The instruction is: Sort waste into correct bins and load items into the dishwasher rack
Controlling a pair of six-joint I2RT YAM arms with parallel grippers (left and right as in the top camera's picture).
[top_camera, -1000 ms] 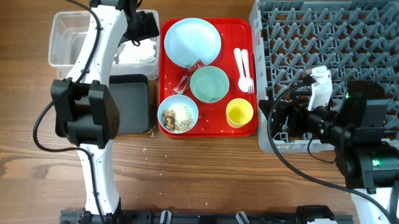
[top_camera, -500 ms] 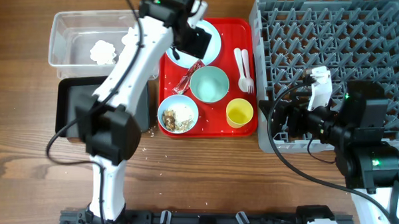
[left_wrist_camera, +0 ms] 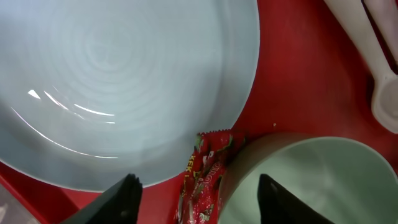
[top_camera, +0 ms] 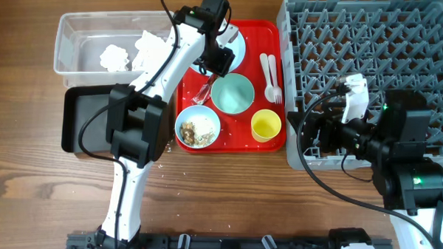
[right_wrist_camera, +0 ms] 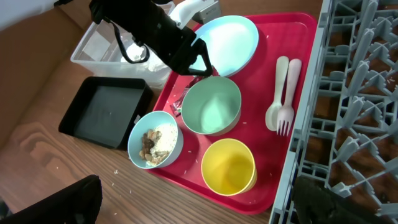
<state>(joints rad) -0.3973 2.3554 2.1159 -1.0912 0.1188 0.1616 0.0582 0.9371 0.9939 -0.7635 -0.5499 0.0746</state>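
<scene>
At the far left the clear tub [top_camera: 62,41] holds two crumpled napkins [top_camera: 114,56], and in front of it the black tray [top_camera: 85,127] sits on the table [top_camera: 27,177] with nothing visible in it. The left arm reaches from there over the red tray [top_camera: 239,140], its claw [top_camera: 218,59] hanging above the gap between the plate [left_wrist_camera: 124,74] and the empty bowl [left_wrist_camera: 311,180]. The wrist view shows its two fingers [left_wrist_camera: 124,199] spread wide with nothing held, and the wrapper [left_wrist_camera: 202,180] lies straight below them, wedged against the bowl's wall and touching the plate's rim. So the step in hand looks like waste sorting, with the wrapper as the next piece to clear. The next move calls for a straight drop with the fingers set either side of the thin foil, then a pinch low enough to catch it without nudging the bowl or riding up on the plate; which bin it belongs in cannot be told from here. Nearer the front of the red tray the second bowl [top_camera: 198,129] holds the grains and brown bits, not yet emptied, and the cup [top_camera: 266,126] stands beside it, with the spoon and fork [top_camera: 270,76] lying together behind. Further right the rack [top_camera: 372,41] has no dishes in it. The right claw [right_wrist_camera: 198,186] waits at the rack's front edge, spread apart and empty, facing the red tray
</scene>
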